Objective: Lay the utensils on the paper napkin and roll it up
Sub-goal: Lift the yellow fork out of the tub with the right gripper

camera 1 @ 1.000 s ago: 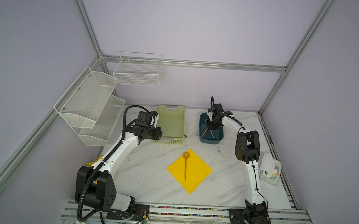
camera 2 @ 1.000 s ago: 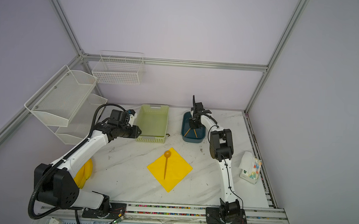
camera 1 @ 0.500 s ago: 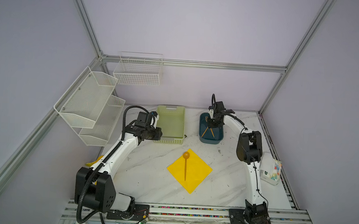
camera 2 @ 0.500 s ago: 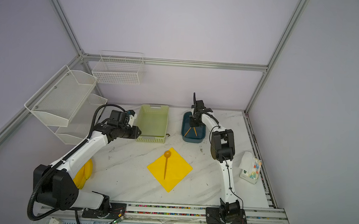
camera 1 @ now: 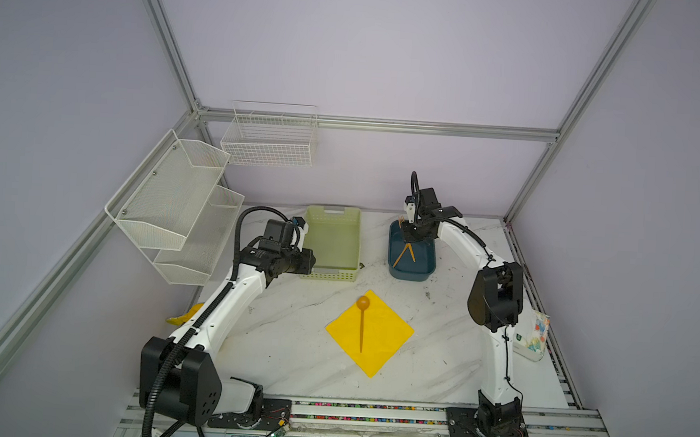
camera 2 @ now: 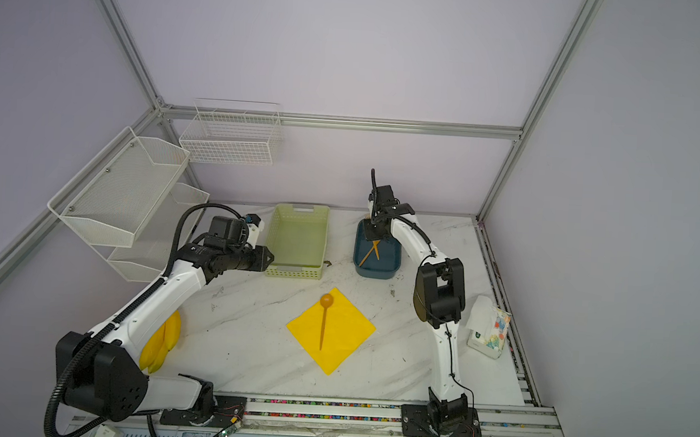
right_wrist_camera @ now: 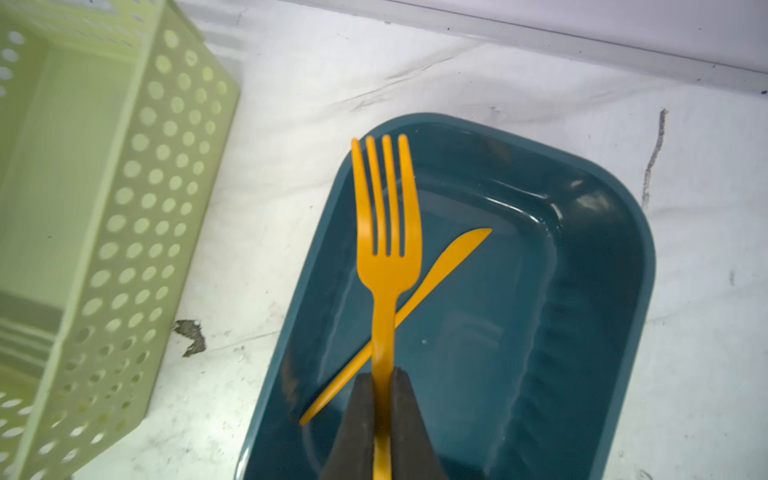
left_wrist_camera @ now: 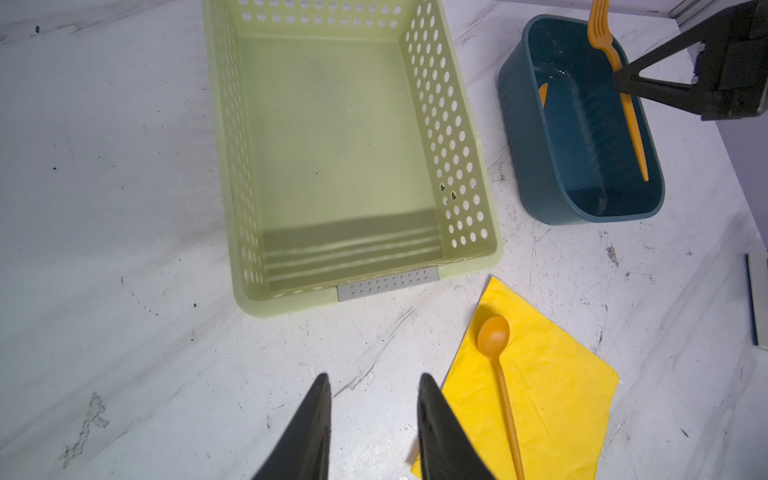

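Note:
The yellow paper napkin (camera 1: pixel 386 338) (camera 2: pixel 345 336) lies as a diamond near the table's middle. An orange spoon (camera 1: pixel 362 324) (camera 2: pixel 324 318) (left_wrist_camera: pixel 498 374) rests on it, bowl toward the back. My right gripper (right_wrist_camera: pixel 383 376) (camera 1: pixel 412 231) is shut on the fork's (right_wrist_camera: pixel 386 232) (left_wrist_camera: pixel 615 62) handle and holds it above the blue tub (right_wrist_camera: pixel 582 291) (camera 1: pixel 413 271), tines up. The knife (right_wrist_camera: pixel 436 270) lies slanted on the tub's floor under the fork. My left gripper (left_wrist_camera: pixel 372 380) (camera 1: pixel 310 263) is open and empty, hovering over bare table between the basket and the napkin.
A pale green perforated basket (camera 1: pixel 330 273) (left_wrist_camera: pixel 449 145) stands empty left of the tub. White wire racks (camera 1: pixel 183 201) hang on the left and back walls. A tissue pack (camera 1: pixel 534 337) sits at the right edge. A yellow banana toy (camera 2: pixel 161 341) lies under my left arm.
My right gripper has risen over the blue tub with the fork in it. The left arm, napkin and spoon have not moved.

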`<state>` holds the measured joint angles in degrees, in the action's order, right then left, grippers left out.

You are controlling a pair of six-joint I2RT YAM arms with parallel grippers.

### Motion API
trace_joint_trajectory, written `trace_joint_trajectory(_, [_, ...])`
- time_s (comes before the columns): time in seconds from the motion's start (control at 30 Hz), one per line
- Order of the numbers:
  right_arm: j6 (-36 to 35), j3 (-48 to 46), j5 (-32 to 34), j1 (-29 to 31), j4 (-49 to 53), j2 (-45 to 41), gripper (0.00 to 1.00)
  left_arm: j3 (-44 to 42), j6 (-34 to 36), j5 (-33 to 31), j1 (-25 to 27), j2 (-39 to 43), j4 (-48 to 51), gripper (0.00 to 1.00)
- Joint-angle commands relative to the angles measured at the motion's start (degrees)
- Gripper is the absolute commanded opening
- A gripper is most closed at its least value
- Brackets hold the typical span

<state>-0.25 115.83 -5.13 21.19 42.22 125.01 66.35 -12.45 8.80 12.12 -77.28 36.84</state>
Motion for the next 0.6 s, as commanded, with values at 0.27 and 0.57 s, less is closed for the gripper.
trace_joint_trajectory(0.27, [12.8, -15.5, 4.6, 7.6, -3.8, -16.0, 0.05, -2.8, -1.2, -0.6, -0.2, 4.3, -2.9, 0.35])
trace_joint_trajectory(0.57, [26.5, -32.5, 4.9, 15.3, -12.2, -28.8, 0.02, -3.2, -0.9, -0.5, -0.1, 5.6, -3.4, 0.34])
